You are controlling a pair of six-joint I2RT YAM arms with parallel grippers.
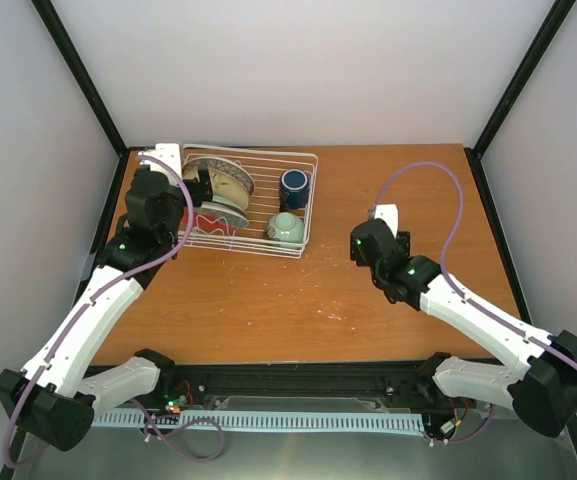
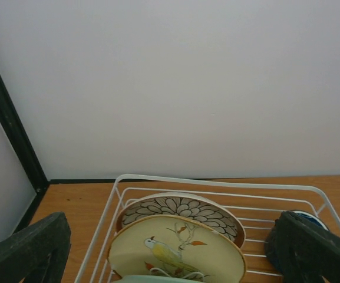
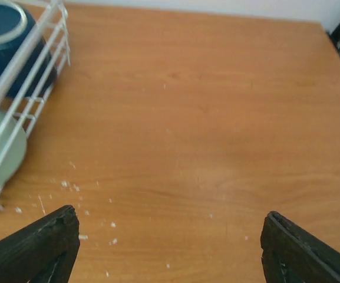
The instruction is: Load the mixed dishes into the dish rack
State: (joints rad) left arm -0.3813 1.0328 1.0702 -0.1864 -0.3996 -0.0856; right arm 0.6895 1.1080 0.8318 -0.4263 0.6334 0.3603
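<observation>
The white wire dish rack [image 1: 268, 155] stands at the back left of the table. Inside it, a white petal-pattern bowl [image 2: 181, 207] and a cream floral plate [image 2: 175, 250] stand on edge at the left end. Pale plates and something red sit in front of them. The dark blue mug [image 1: 294, 187] and the mint-green bowl [image 1: 286, 229] are at the rack's right end. My left gripper [image 2: 171, 236] hovers open over the standing dishes, holding nothing. My right gripper [image 3: 167, 230] is open above bare table, right of the rack [image 3: 34, 53], with the mug [image 3: 5, 35] and the mint-green bowl [image 3: 2, 153] at its left.
Small white crumbs [image 3: 75, 188] are scattered on the wooden table [image 1: 408, 180] near the rack's right side. Black frame posts [image 1: 88, 80] rise at the back corners and white walls enclose the table.
</observation>
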